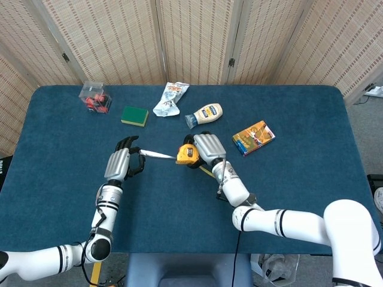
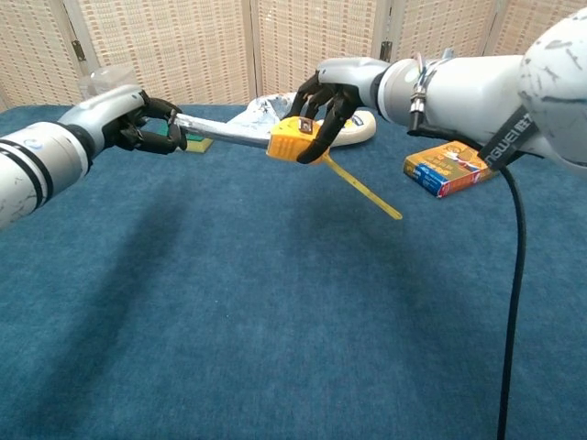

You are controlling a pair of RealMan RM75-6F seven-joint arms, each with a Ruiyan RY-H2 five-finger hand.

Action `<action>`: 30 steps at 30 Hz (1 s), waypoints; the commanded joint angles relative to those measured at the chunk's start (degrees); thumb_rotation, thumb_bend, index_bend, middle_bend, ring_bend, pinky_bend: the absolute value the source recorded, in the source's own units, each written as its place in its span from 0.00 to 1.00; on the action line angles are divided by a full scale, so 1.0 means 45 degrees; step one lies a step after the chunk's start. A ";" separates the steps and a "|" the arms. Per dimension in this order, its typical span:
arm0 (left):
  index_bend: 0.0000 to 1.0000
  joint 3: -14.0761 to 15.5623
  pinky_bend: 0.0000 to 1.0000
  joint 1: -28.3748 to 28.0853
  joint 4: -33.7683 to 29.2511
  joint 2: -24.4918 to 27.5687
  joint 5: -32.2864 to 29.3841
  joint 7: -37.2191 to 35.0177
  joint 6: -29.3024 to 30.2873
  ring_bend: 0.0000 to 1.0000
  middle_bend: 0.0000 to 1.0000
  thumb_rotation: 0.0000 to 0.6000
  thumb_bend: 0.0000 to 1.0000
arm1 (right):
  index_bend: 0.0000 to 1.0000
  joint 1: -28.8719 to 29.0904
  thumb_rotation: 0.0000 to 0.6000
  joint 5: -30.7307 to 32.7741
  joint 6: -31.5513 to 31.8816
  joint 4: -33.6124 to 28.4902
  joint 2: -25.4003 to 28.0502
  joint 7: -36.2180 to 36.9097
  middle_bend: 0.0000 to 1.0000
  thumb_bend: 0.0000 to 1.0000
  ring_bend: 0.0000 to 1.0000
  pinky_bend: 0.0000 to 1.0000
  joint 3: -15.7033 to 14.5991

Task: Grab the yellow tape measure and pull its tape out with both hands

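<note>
**Both hands on the tape measure, tape drawn out between them**

Right hand (image 1: 208, 147) grips the yellow tape measure (image 1: 187, 155), its dark fingers (image 2: 332, 106) curled over the top and far side of the case and holding it clear of the blue table (image 1: 299, 197). A thin yellow strap (image 2: 367, 191) hangs slanting down from under the case. From the case's left face the tape (image 2: 225, 133) runs out straight and nearly level to the left hand (image 1: 121, 163), which pinches its free end; that hand's fingers (image 2: 151, 128) are drawn in tight around the tip rather than spread. The two hands are well apart, with the stretched tape between them above the cloth.

Along the far side of the table lie a green sponge (image 1: 134, 116), a crumpled white packet (image 1: 169, 99) and a squeeze bottle (image 1: 204, 114) on its side. A clear box with red contents (image 1: 96, 97) sits towards the far left corner. An orange carton (image 1: 254, 137) lies flat to the right of the right hand.
</note>
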 commanded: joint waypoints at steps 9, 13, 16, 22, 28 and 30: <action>0.64 -0.0103 0.00 0.0656 0.1670 -0.0177 0.1195 -0.1726 0.0440 0.05 0.16 0.84 0.70 | 0.68 -0.1048 1.00 -0.0868 0.0555 -0.1332 0.1547 0.0044 0.52 0.22 0.47 0.14 -0.0608; 0.64 -0.0235 0.00 0.0868 0.1995 -0.0134 0.1102 -0.2030 0.0418 0.05 0.17 0.84 0.70 | 0.68 -0.1479 1.00 -0.1074 0.0721 -0.1907 0.2093 0.0304 0.52 0.22 0.47 0.14 -0.0684; 0.64 -0.0300 0.00 0.0999 0.2189 -0.0001 0.1050 -0.2174 0.0297 0.05 0.17 0.84 0.70 | 0.68 -0.1759 1.00 -0.1258 0.0824 -0.2228 0.2468 0.0456 0.52 0.22 0.47 0.14 -0.0743; 0.64 -0.0474 0.00 0.1302 0.2519 0.0357 0.0960 -0.2497 0.0158 0.05 0.17 0.84 0.70 | 0.68 -0.2317 1.00 -0.1675 0.0897 -0.2690 0.3169 0.0763 0.52 0.22 0.47 0.14 -0.0947; 0.63 -0.0580 0.00 0.1609 0.2847 0.0683 0.0901 -0.2920 -0.0057 0.05 0.17 0.84 0.70 | 0.68 -0.2894 1.00 -0.2115 0.0811 -0.3033 0.3896 0.1198 0.52 0.22 0.47 0.14 -0.1148; 0.64 -0.0619 0.00 0.1699 0.2970 0.0765 0.0928 -0.3075 -0.0082 0.05 0.17 0.84 0.70 | 0.68 -0.3101 1.00 -0.2310 0.0791 -0.3153 0.4123 0.1411 0.52 0.22 0.47 0.14 -0.1187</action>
